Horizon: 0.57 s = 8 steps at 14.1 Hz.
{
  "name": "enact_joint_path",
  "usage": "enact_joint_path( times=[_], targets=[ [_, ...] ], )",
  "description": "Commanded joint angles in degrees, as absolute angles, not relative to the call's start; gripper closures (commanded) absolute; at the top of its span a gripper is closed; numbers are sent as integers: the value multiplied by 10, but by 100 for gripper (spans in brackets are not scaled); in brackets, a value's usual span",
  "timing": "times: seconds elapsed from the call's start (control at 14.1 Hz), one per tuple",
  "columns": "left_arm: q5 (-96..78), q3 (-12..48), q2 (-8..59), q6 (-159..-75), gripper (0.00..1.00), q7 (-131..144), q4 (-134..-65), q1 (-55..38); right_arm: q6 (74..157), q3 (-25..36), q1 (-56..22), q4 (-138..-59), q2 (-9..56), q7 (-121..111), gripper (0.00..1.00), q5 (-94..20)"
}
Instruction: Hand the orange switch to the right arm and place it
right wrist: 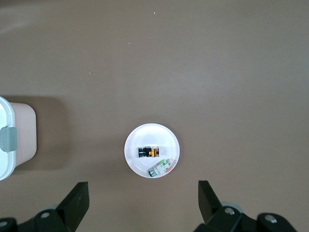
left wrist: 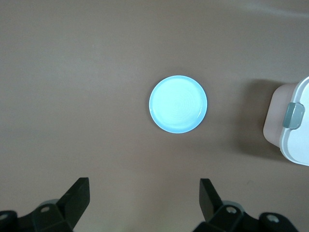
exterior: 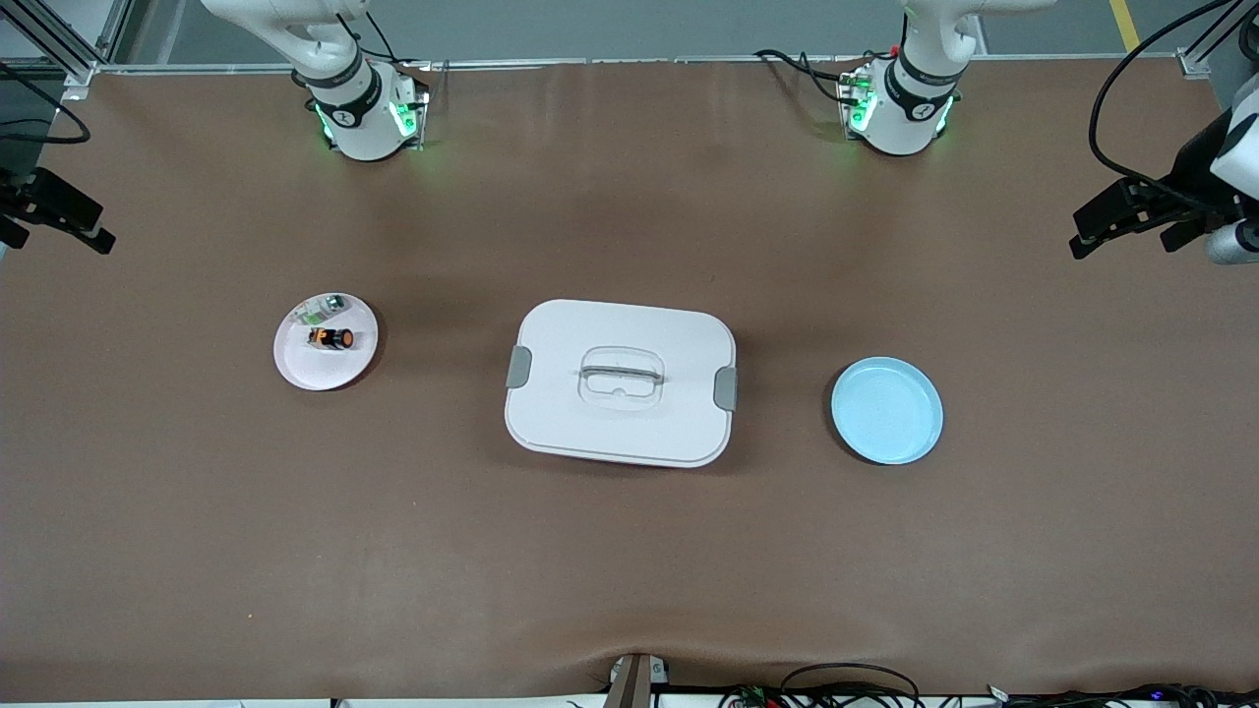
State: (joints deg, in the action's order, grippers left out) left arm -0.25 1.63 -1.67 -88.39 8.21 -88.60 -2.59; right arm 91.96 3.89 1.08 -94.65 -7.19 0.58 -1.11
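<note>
The orange switch (exterior: pixel 334 338) lies on its side on a small white plate (exterior: pixel 300 369) toward the right arm's end of the table. It also shows in the right wrist view (right wrist: pixel 149 152) on that plate (right wrist: pixel 140 140). My right gripper (exterior: pixel 54 228) hangs high in the air, open and empty; the right wrist view shows it (right wrist: pixel 143 195) apart from the plate. My left gripper (exterior: pixel 1126 231) hangs high toward the left arm's end, open and empty (left wrist: pixel 144 193). The left arm waits; the right arm moves slowly.
A small green-and-white part (exterior: pixel 325 310) lies on the white plate beside the switch. A white lidded box (exterior: pixel 620 382) with grey latches stands mid-table. A light-blue plate (exterior: pixel 886 410) lies toward the left arm's end and shows in the left wrist view (left wrist: pixel 177 104).
</note>
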Motion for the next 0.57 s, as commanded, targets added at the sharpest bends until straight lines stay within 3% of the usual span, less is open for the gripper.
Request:
enact_joint_path(
  times=[0.0, 0.49],
  targets=[
    [-4, 21, -18, -887, 0, 83, -886, -21, 912, 33, 18, -960, -91, 12, 0, -17],
    [-4, 21, -17, -887, 0, 83, -885, -21, 905, 33, 20, -952, -87, 12, 0, -17]
  ],
)
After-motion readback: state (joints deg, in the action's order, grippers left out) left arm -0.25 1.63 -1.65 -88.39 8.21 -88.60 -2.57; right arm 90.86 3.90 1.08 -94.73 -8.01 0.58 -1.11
